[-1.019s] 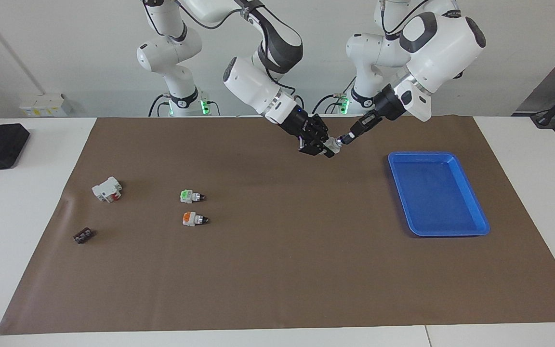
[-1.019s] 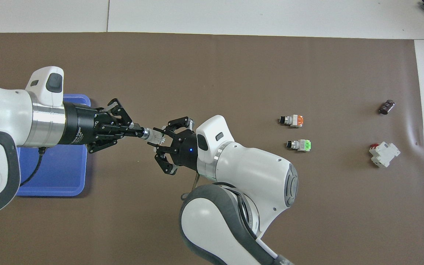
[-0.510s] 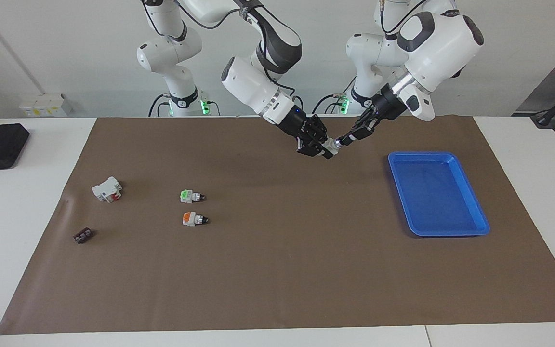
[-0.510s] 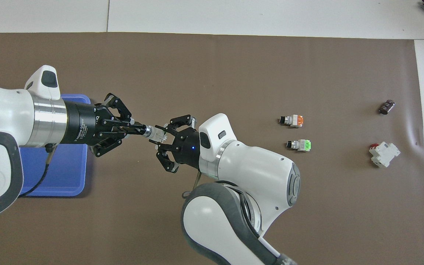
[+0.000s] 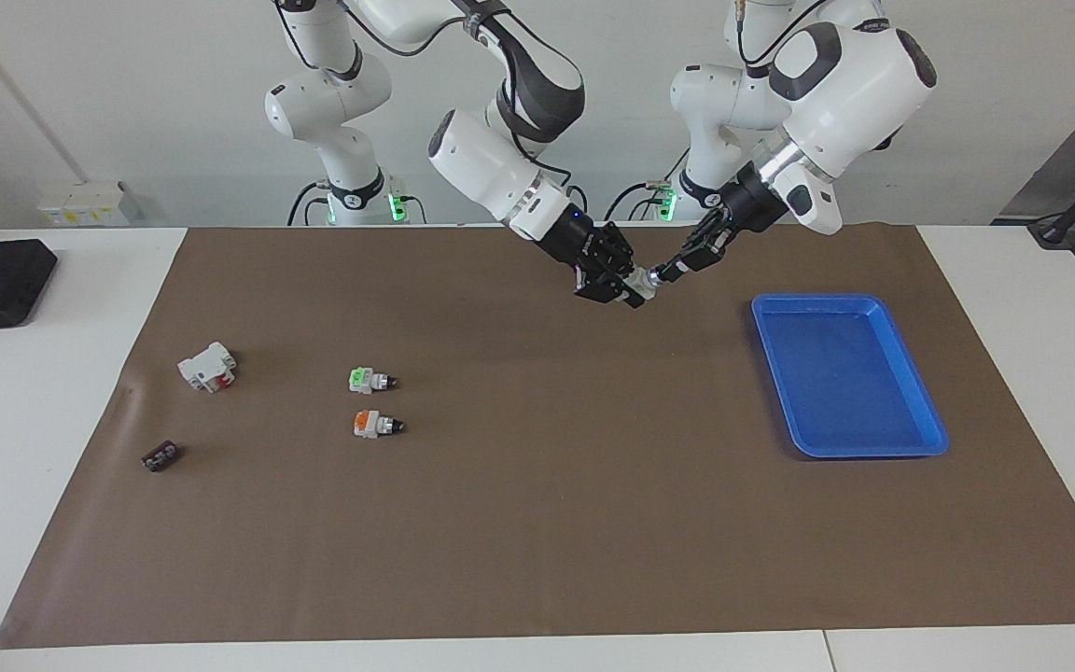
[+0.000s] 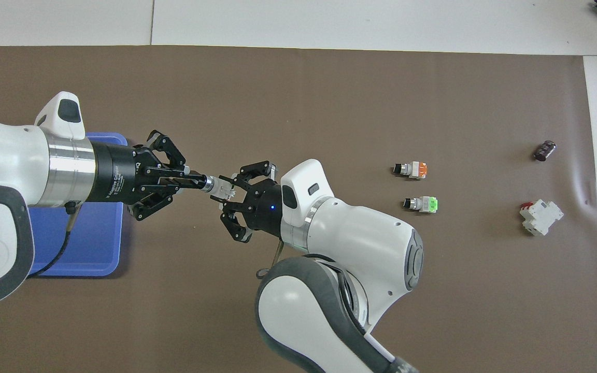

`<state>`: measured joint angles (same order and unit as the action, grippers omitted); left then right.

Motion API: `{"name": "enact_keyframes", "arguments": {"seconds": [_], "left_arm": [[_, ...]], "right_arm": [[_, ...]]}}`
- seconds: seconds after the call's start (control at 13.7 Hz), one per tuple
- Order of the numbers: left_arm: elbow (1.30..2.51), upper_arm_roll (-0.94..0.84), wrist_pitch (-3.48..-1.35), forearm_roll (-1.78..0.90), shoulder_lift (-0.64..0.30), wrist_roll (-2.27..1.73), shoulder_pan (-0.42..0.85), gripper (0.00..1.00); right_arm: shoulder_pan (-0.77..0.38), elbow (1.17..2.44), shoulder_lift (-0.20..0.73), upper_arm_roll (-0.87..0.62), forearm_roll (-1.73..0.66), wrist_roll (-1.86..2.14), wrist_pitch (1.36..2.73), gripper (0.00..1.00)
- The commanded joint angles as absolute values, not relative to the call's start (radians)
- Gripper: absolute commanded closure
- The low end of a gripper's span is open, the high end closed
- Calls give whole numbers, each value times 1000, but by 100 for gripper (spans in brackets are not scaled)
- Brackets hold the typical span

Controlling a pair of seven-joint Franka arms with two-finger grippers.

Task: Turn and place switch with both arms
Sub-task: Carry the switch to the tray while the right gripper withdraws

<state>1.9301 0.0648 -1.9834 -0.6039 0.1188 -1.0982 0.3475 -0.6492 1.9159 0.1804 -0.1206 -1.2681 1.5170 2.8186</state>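
Facing view: the switch (image 5: 644, 283) hangs in the air above the brown mat (image 5: 537, 523), at about ten o'clock from the blue tray (image 5: 911, 439). The right gripper (image 5: 633, 291) is clamped on its white body; the left gripper (image 5: 666, 271) pinches its knob end. Overhead view: the switch (image 6: 222, 188) shows its silver collar between the two claws, and the left arm's wrist covers part of the tray (image 6: 94, 259). Compared with one second earlier, both wrists have shifted slightly, with the switch still gripped at both ends. The coloured mark cannot be made out. Toward the right arm's end lie the orange-marked switch (image 5: 369, 425), the green-marked switch (image 5: 362, 380), a white breaker (image 5: 206, 366) and a small dark part (image 5: 160, 456).
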Motion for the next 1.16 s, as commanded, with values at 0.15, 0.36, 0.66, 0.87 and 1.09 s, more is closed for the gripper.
{"name": "enact_keyframes", "arguments": {"seconds": [0.15, 0.36, 0.66, 0.87, 1.09], "left_arm": [[1979, 52, -1986, -603, 156, -1117, 364, 100], [1979, 54, -1996, -601, 156, -1115, 362, 100], [1988, 54, -2031, -551, 156, -1111, 347, 100], [1991, 55, -2037, -447, 155, -1089, 267, 100], [2002, 55, -2026, -346, 156, -952, 152, 100]], "right_arm": [[-669, 1891, 186, -126, -1276, 1390, 2882, 0], [-667, 1893, 183, -126, -1276, 1413, 2881, 0], [-660, 1914, 158, -124, -1276, 1413, 2876, 0], [-644, 1989, 80, -124, -1276, 1408, 2856, 0], [-571, 2075, -6, -120, -1273, 1408, 2781, 0]]}}
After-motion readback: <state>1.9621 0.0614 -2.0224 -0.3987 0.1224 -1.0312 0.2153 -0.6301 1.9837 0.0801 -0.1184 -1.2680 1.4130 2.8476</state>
